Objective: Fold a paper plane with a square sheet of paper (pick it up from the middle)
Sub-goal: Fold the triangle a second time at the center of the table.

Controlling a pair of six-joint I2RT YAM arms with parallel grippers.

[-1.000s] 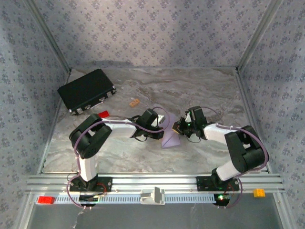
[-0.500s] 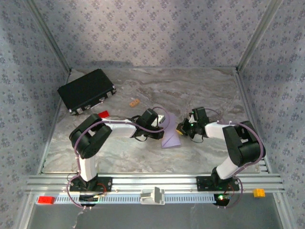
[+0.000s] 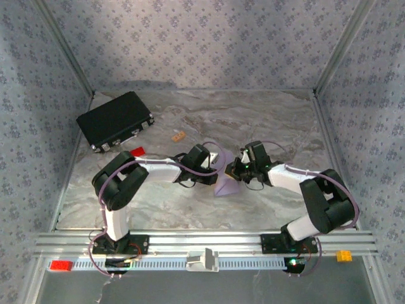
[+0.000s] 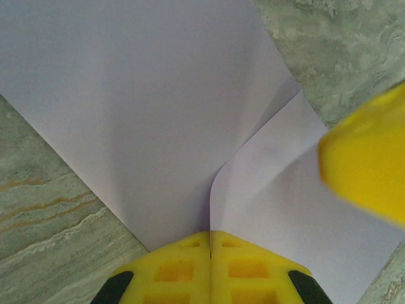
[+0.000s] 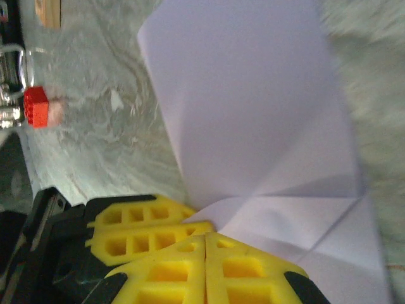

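Right gripper [image 5: 205,239] edged back leftward to lilac paper [image 4: 158,95], jaws closed; left gripper [image 4: 210,237] clamped on paper crease.

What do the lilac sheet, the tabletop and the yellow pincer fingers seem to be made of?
The lilac sheet: thin matte paper, judging by its sharp creases and soft curl. The tabletop: marble-look surface with grey-green veins; real stone or printed laminate, I cannot tell. The yellow fingers: probably moulded plastic, matte, with recessed square pockets.
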